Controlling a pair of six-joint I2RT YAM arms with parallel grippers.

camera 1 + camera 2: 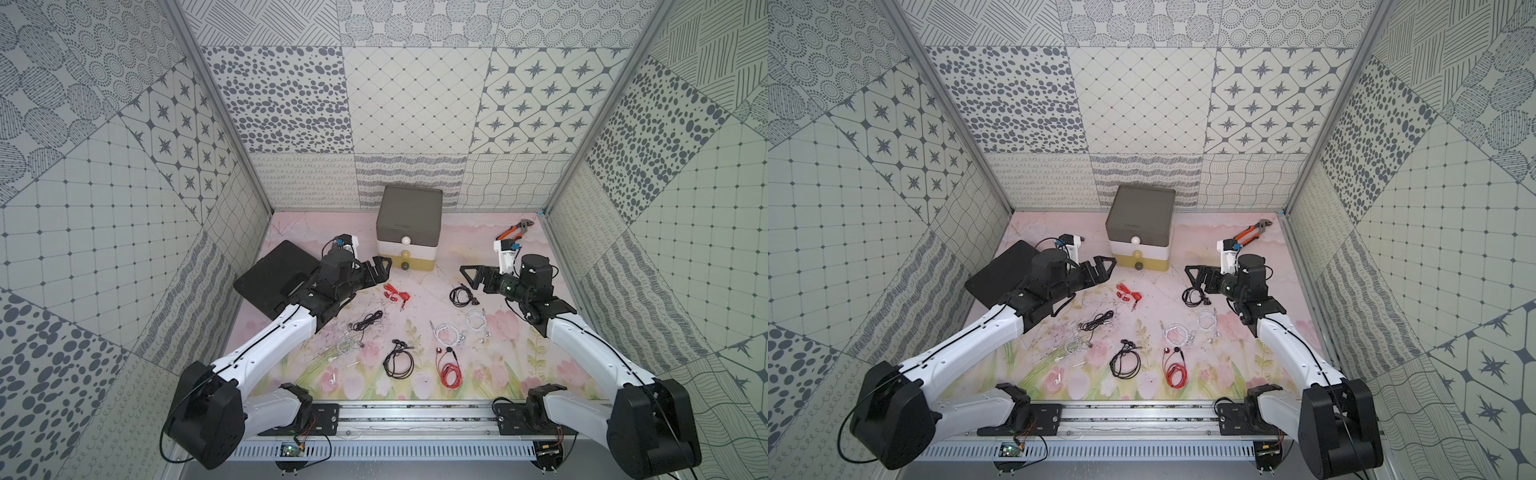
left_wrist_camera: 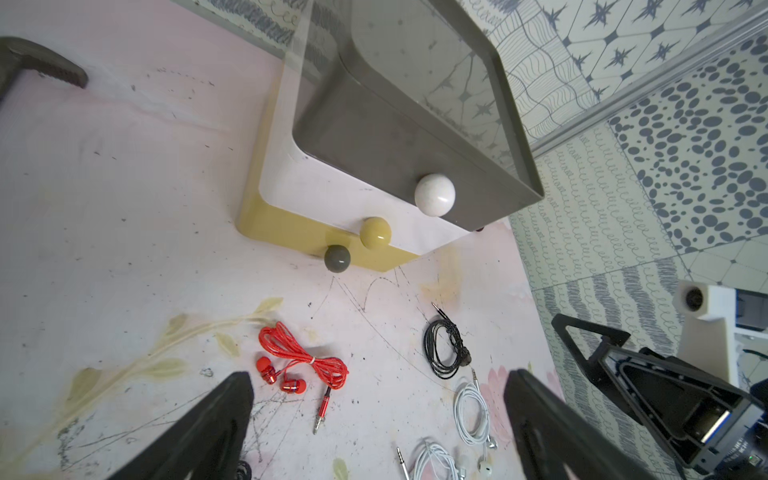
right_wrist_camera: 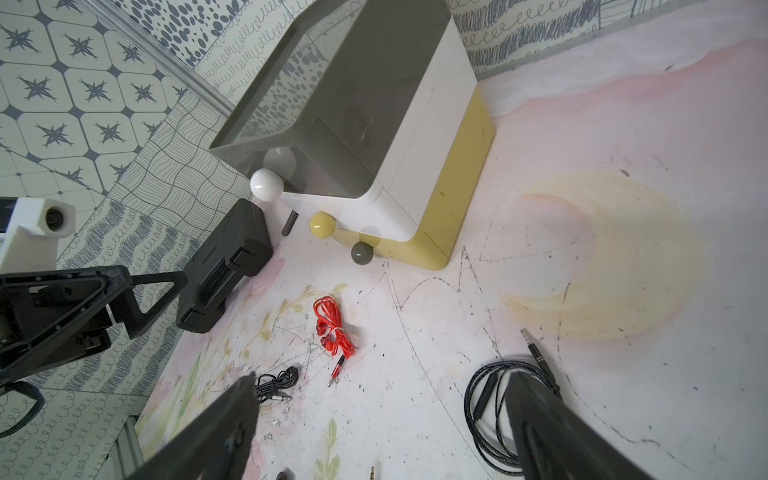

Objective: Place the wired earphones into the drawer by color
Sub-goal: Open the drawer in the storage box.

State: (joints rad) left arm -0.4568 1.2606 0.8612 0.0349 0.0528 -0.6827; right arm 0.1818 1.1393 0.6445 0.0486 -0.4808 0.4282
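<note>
The drawer (image 1: 409, 232) stands at the back middle, a dark grey, a white and a yellow tier, all pushed in. Wired earphones lie scattered on the floral mat: a red bundle (image 1: 397, 294) and a black one (image 1: 461, 297) nearest the drawer, white coils (image 1: 446, 332) in the middle, and a black (image 1: 398, 359) and a red bundle (image 1: 451, 370) towards the front. My left gripper (image 1: 382, 268) hovers open just left of the drawer's front, above the red bundle (image 2: 303, 365). My right gripper (image 1: 471, 276) hangs open beside the black coil (image 3: 490, 415). Neither holds anything.
A flat black case (image 1: 276, 276) lies under my left arm at the left wall. Orange-handled pliers (image 1: 513, 230) rest in the back right corner. Patterned walls close in three sides, and a metal rail (image 1: 415, 415) runs along the front.
</note>
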